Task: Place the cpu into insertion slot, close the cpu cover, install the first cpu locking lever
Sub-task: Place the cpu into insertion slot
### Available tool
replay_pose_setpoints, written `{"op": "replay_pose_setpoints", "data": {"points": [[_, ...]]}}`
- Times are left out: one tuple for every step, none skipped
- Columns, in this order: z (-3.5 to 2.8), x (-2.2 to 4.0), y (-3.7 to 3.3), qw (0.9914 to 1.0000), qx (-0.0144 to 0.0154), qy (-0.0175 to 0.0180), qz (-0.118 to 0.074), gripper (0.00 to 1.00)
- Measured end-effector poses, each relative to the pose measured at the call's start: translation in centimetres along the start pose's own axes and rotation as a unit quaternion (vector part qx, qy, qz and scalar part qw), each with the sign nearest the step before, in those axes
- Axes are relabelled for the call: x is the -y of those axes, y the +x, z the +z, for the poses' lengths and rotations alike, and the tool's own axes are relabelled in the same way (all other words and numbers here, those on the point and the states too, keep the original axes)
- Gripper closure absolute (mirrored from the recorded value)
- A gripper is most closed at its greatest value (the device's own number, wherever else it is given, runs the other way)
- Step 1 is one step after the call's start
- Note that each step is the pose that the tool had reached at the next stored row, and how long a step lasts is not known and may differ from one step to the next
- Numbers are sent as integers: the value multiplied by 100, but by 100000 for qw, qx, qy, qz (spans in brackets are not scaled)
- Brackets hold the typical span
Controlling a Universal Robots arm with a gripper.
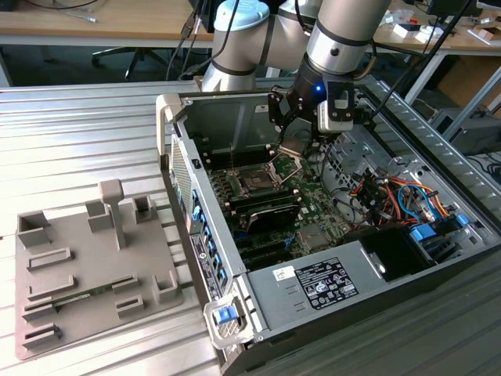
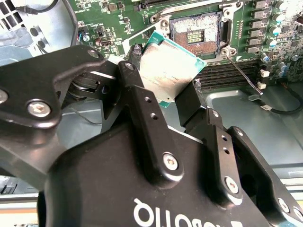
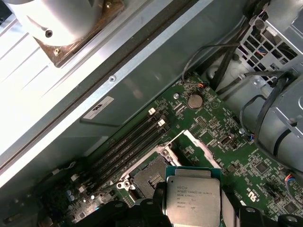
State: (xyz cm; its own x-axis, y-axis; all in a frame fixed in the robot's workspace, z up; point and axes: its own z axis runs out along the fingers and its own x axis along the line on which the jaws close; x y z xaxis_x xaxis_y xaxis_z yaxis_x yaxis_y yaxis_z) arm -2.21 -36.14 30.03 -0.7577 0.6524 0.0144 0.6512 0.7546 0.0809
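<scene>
Open computer case [image 1: 329,282] on the bench; arm [image 1: 344,31] reaches down into it over the motherboard [image 3: 236,165], wrist pitched steeply toward the board. Gripper [image 2: 164,91] is closed on the cpu [image 2: 173,71], fingers [image 2: 142,104] pinching two opposite edges, chip held in the air and not seated. Insertion slot [image 2: 196,33] lies just past the fingertips, bare, with the cpu cover [image 3: 202,147] swung up. Judgement: the chip's edges sit off-square to the socket's in both wrist views.
</scene>
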Motion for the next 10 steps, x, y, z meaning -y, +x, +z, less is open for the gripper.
{"op": "replay_pose_setpoints", "data": {"points": [[0, 0, 0, 100000, 6, 0, 50, 45], [0, 0, 0, 100000, 11, 3, 105, 45], [0, 0, 0, 100000, 22, 5, 189, 45], [1, 0, 0, 100000, 32, 7, 310, 45], [1, 0, 0, 99999, 38, 7, 356, 45], [1, 0, 0, 99999, 46, 8, 407, 45], [1, 0, 0, 99999, 52, 9, 505, 45], [1, 0, 0, 99998, 58, 9, 577, 45], [2, 0, 0, 99998, 65, 9, 638, 45], [2, 0, 0, 99998, 72, 10, 696, 45]]}}
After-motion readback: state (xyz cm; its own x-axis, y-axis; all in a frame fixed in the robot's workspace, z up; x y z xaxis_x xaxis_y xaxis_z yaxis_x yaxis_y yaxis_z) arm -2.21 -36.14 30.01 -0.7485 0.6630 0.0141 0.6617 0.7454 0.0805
